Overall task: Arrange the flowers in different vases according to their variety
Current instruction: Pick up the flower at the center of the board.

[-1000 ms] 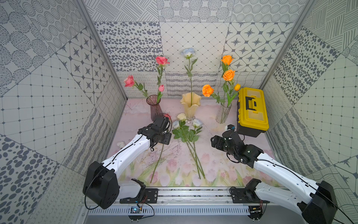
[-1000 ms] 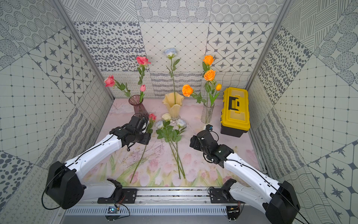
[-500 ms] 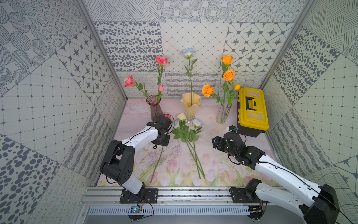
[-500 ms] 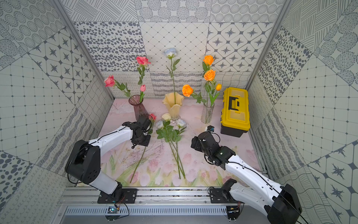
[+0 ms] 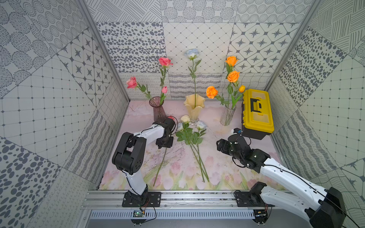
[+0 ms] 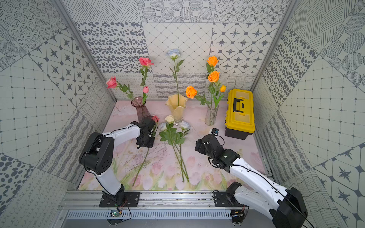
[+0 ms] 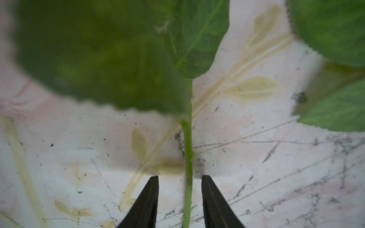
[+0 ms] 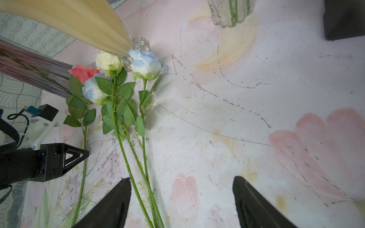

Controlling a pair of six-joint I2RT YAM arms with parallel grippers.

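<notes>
On the flowered mat (image 5: pixel 227 167), just in front of the purple vase (image 5: pixel 159 110), lies the pink rose (image 5: pixel 160 167) we are after. Its long axis runs front to back. The bloom points toward the back wall, close by the vase's foot, and the cut end points toward the rail, leaning a little to our left arm's side. From above the bloom is mostly hidden behind the wrist, so it may be touching the vase, but we cannot be sure.

The left gripper (image 7: pixel 179 177) is down over the stem (image 7: pixel 188 158), just below the leaves (image 7: pixel 197 39). Its jaws stand narrowly apart with the stem between them and mat showing on both sides, so nothing is held yet. The right gripper (image 8: pixel 181 178) hangs wide open and empty near the three pale roses (image 5: pixel 190 136) (those look bound for the cream vase (image 5: pixel 194 110), which already holds one).

We judge the rose light and springy. Its stem is thin and plastic-looking, likely slick, and the soft leaves would fold rather than bear a grip. The bare stretch under the leaves is the sensible hold. Taken there, near the bloom, the long lower stem will hang free and may sway, and that cut end has to enter the vase mouth first.
</notes>
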